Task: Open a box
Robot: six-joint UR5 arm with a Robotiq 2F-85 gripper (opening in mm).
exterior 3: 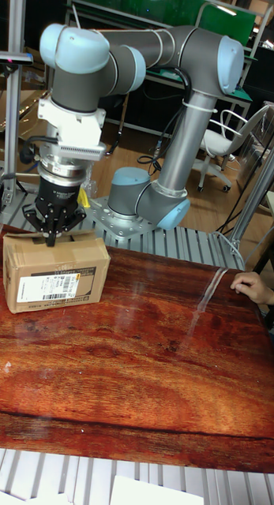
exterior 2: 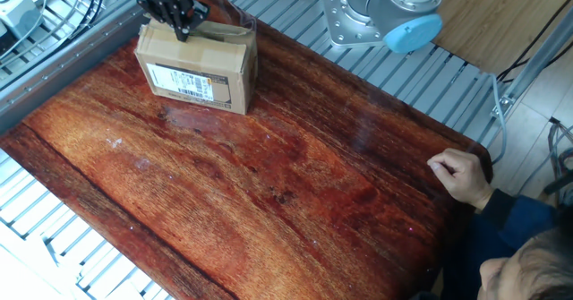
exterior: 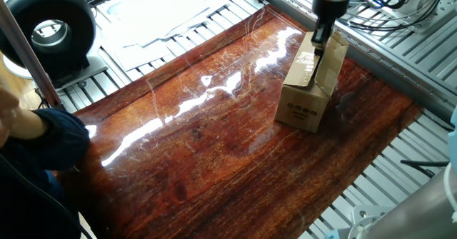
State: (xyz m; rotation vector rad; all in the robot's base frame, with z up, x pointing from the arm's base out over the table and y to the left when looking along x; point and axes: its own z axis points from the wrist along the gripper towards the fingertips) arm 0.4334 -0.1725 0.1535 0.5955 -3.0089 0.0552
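Observation:
The box [exterior: 311,82] is a small brown cardboard carton standing near one corner of the wooden table [exterior: 207,146], with a row of dark round marks on its end face. In the other fixed view the box [exterior 2: 199,65] shows a white barcode label on its long side, and the same label faces the tall fixed view on the box [exterior 3: 56,273]. My gripper [exterior: 319,41] points straight down with its fingers drawn together, shut, the tips touching the box's top near the flap seam. The gripper [exterior 2: 182,34] sits over the far top edge; in the tall view the gripper [exterior 3: 51,240] meets the top's rear left.
A person's hand [exterior 2: 458,175] rests on the table edge opposite the box, also seen as a hand [exterior 3: 252,286]. A sleeve [exterior: 44,135] overlaps another corner. The arm's base [exterior 3: 143,207] stands behind the table. A round black device [exterior: 48,26] sits on the slatted metal frame.

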